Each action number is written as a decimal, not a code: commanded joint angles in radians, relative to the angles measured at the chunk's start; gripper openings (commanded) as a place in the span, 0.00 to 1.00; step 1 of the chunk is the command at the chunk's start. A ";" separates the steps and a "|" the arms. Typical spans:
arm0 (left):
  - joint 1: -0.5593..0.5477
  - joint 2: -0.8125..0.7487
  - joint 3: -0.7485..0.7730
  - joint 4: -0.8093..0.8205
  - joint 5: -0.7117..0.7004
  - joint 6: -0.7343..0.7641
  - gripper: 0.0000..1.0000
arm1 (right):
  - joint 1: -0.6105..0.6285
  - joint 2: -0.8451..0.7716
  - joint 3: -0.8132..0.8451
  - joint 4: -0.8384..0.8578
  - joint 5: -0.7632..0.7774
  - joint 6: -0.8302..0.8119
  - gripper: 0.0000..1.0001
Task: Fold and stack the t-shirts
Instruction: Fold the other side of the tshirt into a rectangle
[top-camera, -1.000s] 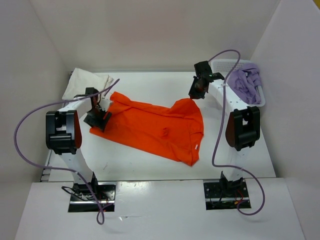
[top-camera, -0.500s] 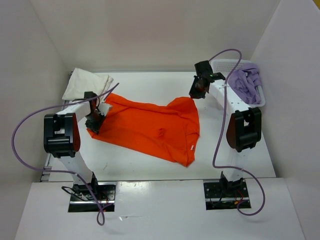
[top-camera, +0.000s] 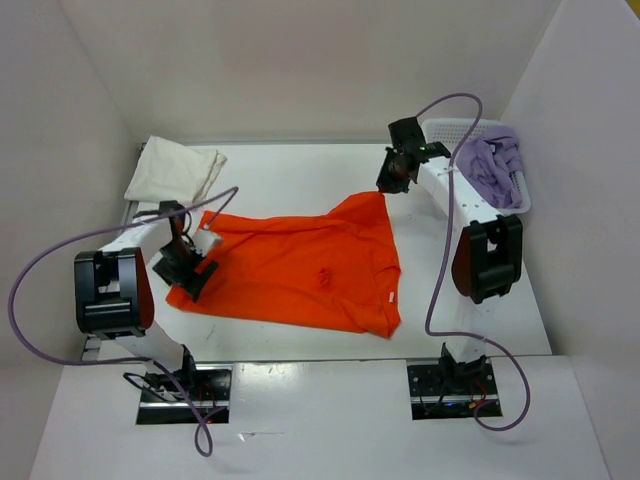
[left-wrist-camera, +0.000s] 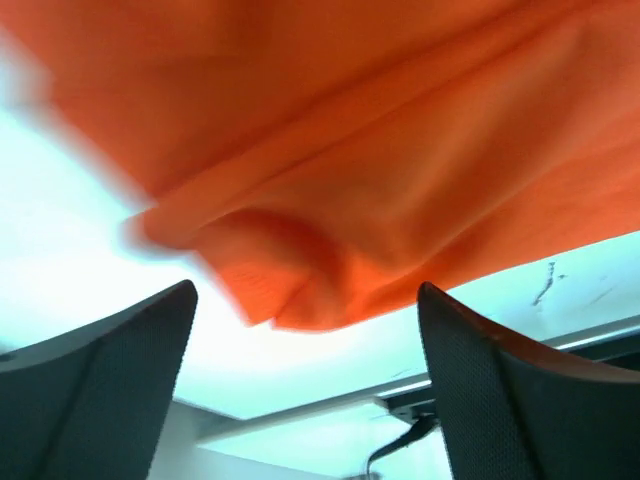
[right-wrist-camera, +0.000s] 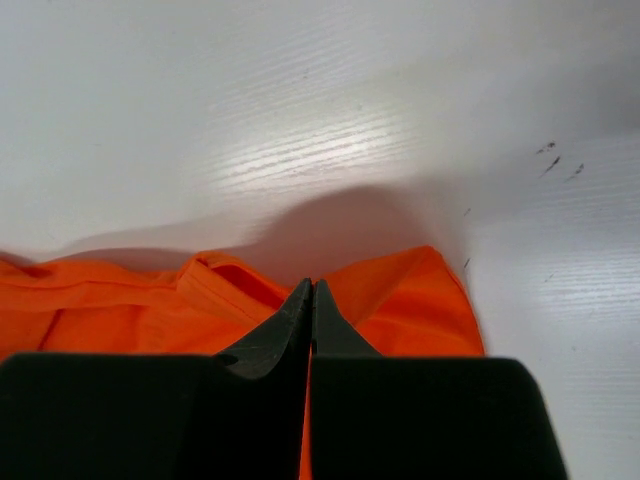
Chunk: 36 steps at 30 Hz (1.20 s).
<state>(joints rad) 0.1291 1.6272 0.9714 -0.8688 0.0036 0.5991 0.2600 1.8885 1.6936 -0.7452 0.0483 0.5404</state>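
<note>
Right gripper (top-camera: 385, 188); lavender t-shirt (top-camera: 490, 165) in basket (top-camera: 450, 122)

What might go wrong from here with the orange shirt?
1. Only the right jaws pinch the orange shirt, at its far corner; the left jaws stand open by its left edge, so a pull now may drag it askew.
2. That edge is bunched ahead of the open jaws; closing there may catch two layers and crease the fold.
</note>
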 joint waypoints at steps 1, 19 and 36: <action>0.070 -0.082 0.206 0.005 0.091 -0.038 1.00 | 0.025 0.015 0.069 0.006 -0.007 -0.014 0.00; 0.029 0.460 0.771 0.079 0.319 -0.344 0.74 | 0.035 0.034 0.089 -0.023 0.004 -0.023 0.00; -0.002 0.562 0.800 0.077 0.234 -0.383 0.59 | 0.035 0.043 0.110 -0.042 0.013 -0.023 0.00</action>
<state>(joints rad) 0.1299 2.1830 1.7435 -0.7807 0.2604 0.2337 0.2848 1.9232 1.7370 -0.7753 0.0441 0.5293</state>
